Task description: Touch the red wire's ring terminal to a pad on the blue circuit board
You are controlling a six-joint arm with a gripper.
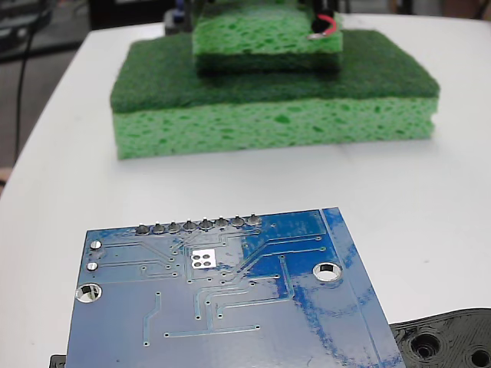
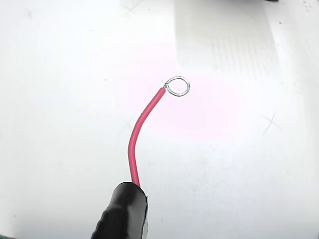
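The blue circuit board (image 1: 230,307) lies flat at the front of the fixed view. Its pad (image 1: 203,258), a small silver-white square with dark dots, sits just below the row of solder bumps (image 1: 198,225). Far behind, at the top of that view, the red wire (image 1: 328,25) hangs over the sponges with its ring terminal (image 1: 314,35) at the lower left end. In the wrist view the red wire (image 2: 137,134) curves up from a black sleeve (image 2: 122,214) to the ring terminal (image 2: 177,86), over bare white table. The wire is carried in the air; the gripper's fingers are out of frame.
A large green sponge (image 1: 276,115) with a smaller one (image 1: 265,38) stacked on it stands behind the board. A black plastic part with holes (image 1: 449,341) lies at the board's right. The white table's edge (image 1: 46,123) curves along the left.
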